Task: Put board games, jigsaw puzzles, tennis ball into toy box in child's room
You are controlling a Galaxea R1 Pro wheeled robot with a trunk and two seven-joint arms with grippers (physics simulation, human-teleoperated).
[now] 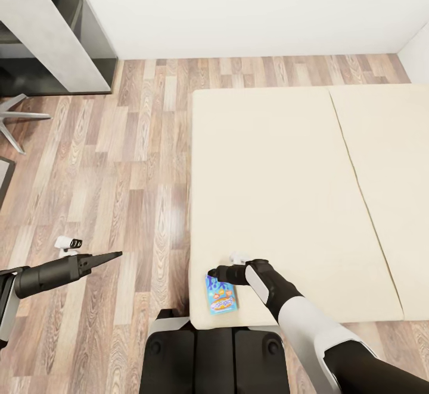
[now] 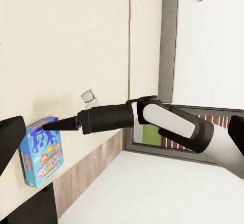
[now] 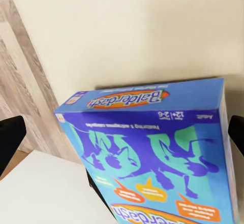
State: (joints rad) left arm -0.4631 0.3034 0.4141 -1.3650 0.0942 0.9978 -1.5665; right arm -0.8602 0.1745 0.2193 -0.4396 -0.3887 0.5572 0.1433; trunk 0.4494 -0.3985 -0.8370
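— While the left gripper (image 1: 117, 255) was held over the floor (image 1: 119, 191), how wide was it spread?
— That could not be told.
— And the right gripper (image 1: 212, 274)?
— It was spread open above the Balderdash box (image 1: 221, 294), which lay at the bed (image 1: 268, 174)'s near left corner.

cream bed (image 1: 280, 174), wood floor (image 1: 119, 174), grey shelf (image 1: 53, 37)

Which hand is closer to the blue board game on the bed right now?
Right. The right hand is at the board game's top edge; the left hand hangs over the floor, well off the bed.
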